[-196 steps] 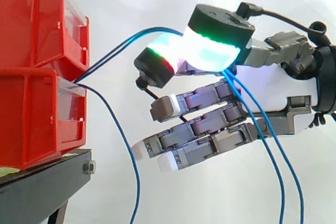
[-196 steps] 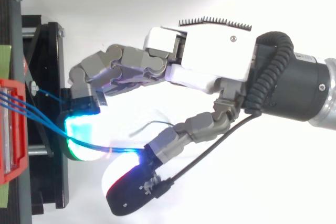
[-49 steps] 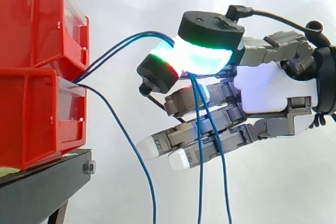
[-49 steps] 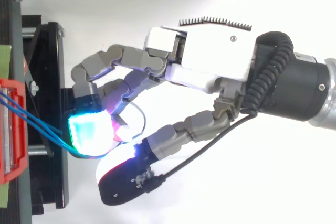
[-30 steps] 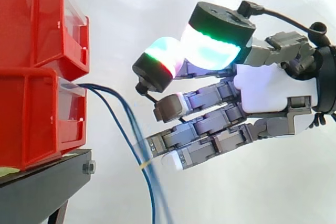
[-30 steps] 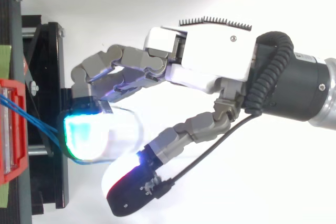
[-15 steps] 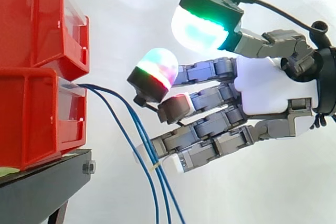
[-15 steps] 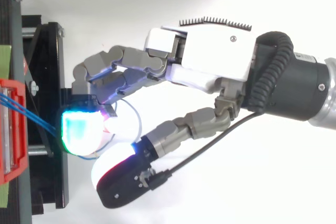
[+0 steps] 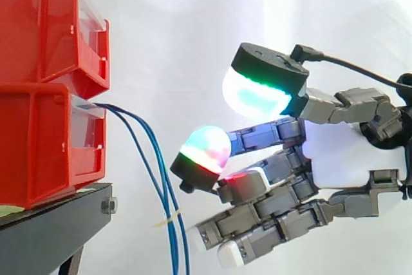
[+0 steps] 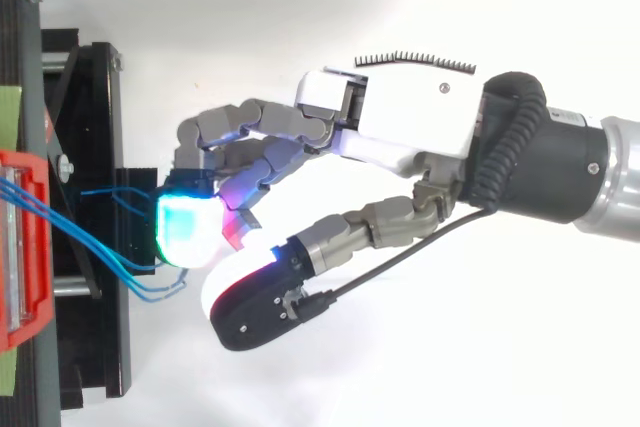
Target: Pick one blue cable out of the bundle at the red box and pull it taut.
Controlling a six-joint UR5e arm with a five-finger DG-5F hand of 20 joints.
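- The robot hand [image 9: 335, 159] is hovering right of the lower red box [image 9: 38, 140], fingers spreading loosely, gripping nothing
- The blue cables [image 9: 156, 178] are hanging slack from that box, drooping past the black stand [image 9: 51, 223], near the fingertips [image 9: 203, 152] but not touching them

The hand [image 9: 341, 152], at the right of the side view, has a white palm shell and grey, segmented fingers [image 9: 270, 210]. Two thick pads [image 9: 256, 98] in black caps glow white, cyan and green, the lower one also magenta and red. In the top view a black toothed strip [image 10: 415, 56] edges the white shell. A black wrist [image 10: 545, 162] joins a silver arm [image 10: 622, 177] at the right edge.
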